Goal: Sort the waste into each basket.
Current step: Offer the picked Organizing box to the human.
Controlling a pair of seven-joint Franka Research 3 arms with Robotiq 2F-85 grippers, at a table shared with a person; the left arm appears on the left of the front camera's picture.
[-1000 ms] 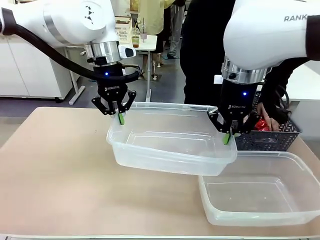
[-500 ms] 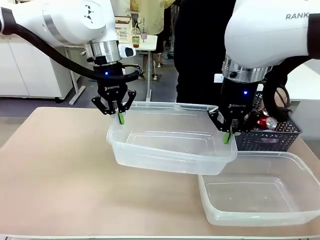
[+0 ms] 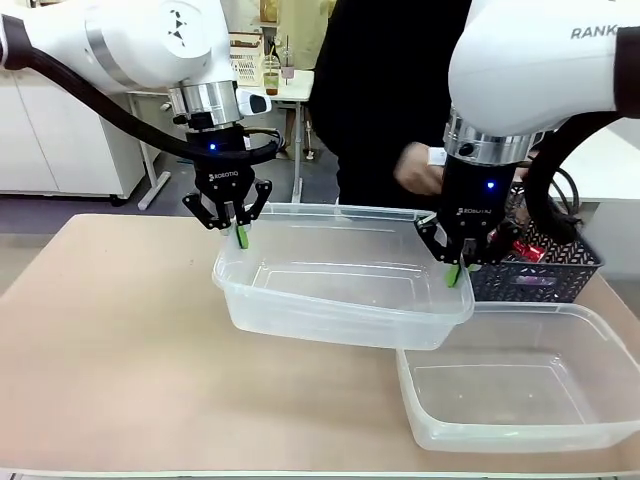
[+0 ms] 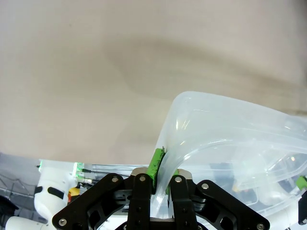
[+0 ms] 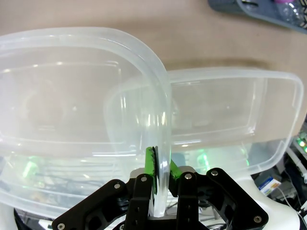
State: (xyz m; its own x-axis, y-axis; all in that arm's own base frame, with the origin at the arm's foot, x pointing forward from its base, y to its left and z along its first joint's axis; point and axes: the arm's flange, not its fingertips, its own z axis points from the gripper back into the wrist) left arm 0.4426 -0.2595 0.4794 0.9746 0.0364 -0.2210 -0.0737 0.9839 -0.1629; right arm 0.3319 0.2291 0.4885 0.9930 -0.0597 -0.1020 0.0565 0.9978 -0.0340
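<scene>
The left gripper [image 3: 240, 236] and right gripper [image 3: 455, 272] are each clamped on the rim at the left and right ends of the clear tub [image 3: 340, 295], lifted off the table [image 3: 110, 340], its right end over the second tub [image 3: 520, 400]; probably light, flexible and slick, so the rolled rim grips best.

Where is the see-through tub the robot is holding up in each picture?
Front view: the tub sits mid-picture, held between the left tool and the right tool.
Left wrist view: tub at lower right, rim pinched by the tool.
Right wrist view: tub across the left and middle, rim pinched at bottom.
Shared landmark: the tan table underneath.
</scene>
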